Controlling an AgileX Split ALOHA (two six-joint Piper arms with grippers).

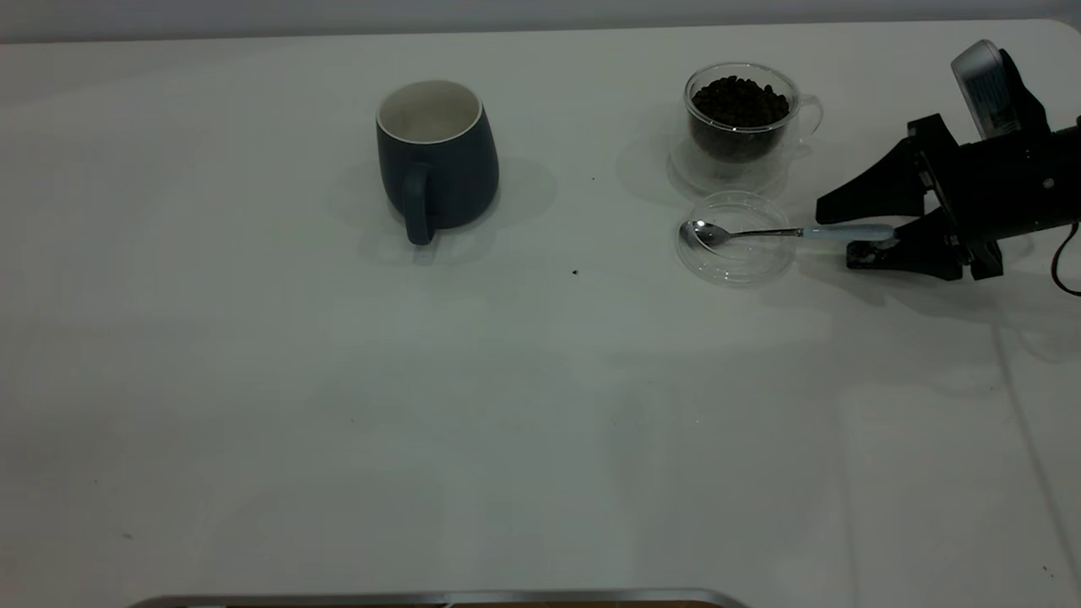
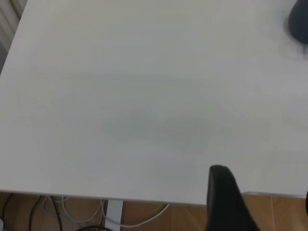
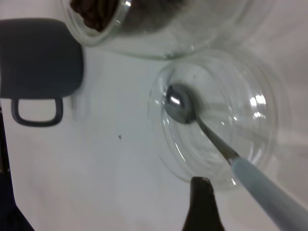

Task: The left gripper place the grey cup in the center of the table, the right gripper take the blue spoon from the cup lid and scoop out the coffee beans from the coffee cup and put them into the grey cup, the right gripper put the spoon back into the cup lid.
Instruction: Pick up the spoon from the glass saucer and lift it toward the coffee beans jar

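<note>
Fingers of right gripper (image 1: 853, 232) spread wide around pale-blue handle of small metal spoon (image 1: 785, 231), bowl resting in clear round lid (image 1: 736, 239) on desk. Best closed squarely mid-handle, then lifted level.

White table (image 1: 338, 405) with grey cup (image 1: 439, 165), bean-filled coffee cup (image 1: 743, 127), cup lid (image 1: 736, 239) and 2 dark specks.

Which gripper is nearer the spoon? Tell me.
Right. The right gripper sits around the spoon handle's end, jaws open. The left gripper is off by the table's edge, far from it.
</note>
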